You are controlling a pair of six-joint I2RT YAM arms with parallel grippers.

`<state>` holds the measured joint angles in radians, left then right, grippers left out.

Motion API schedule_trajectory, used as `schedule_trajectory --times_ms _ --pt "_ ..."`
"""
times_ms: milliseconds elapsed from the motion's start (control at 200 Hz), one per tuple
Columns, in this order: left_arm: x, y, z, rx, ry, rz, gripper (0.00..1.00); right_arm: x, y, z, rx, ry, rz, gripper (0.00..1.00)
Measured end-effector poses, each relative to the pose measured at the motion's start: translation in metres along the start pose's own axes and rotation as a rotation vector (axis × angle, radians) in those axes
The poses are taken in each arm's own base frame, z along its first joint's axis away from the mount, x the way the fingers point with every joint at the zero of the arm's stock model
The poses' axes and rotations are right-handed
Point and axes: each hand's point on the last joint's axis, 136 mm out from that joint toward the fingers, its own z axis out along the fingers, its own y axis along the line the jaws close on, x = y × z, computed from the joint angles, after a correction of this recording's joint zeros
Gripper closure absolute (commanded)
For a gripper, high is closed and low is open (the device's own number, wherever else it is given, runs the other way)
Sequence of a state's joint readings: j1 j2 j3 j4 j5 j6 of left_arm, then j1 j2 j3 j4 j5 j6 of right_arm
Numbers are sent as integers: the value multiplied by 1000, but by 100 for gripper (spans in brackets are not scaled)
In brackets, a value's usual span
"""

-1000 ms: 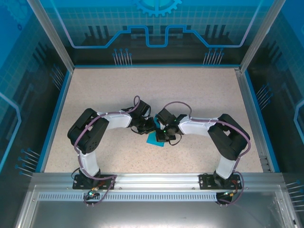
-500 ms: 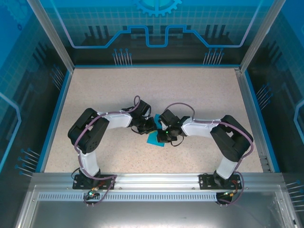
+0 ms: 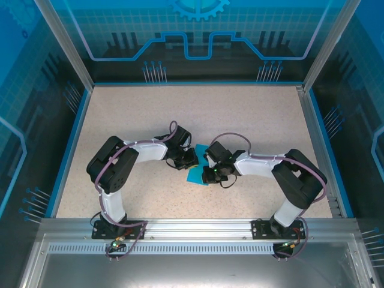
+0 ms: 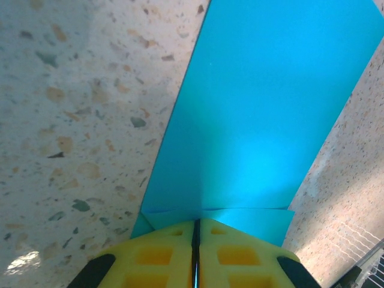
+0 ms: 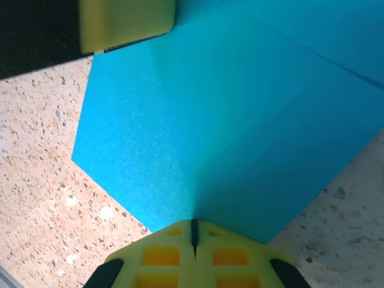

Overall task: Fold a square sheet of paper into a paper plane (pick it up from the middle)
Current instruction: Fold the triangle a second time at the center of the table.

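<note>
Creased thin teal-blue paper sheet sits between the two pincers. Left gripper clenched on its edge. Right gripper clenched at the crease.

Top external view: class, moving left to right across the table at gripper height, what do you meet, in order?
left arm's dark elbow → left gripper → teal paper → right gripper → right arm's dark elbow

Teal-blue square sheet of paper, folded to a narrower creased strip, on speckled tabletop
</note>
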<state>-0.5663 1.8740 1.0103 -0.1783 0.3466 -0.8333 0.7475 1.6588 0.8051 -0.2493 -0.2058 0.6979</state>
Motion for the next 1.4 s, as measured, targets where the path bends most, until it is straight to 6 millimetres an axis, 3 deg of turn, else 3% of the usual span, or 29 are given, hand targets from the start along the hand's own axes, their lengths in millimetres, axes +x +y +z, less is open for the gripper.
schedule_trajectory --times_ms 405,600,810,1010,1176,1401 --pt "1 -1 2 1 13 -2 90 12 -7 -5 -55 -27 -2 97" --pt "1 -2 2 4 16 -2 90 25 -16 -19 -61 0 35 96" --pt "1 -2 1 4 16 -2 90 -3 12 -40 -122 -62 -16 96" --pt "2 -2 1 2 17 -3 90 -23 20 -17 -118 -30 -19 96" --pt "2 -2 1 2 18 -3 90 -25 13 2 -88 13 0 97" --pt "1 -2 2 1 18 -7 90 -18 5 5 -90 4 1 97"
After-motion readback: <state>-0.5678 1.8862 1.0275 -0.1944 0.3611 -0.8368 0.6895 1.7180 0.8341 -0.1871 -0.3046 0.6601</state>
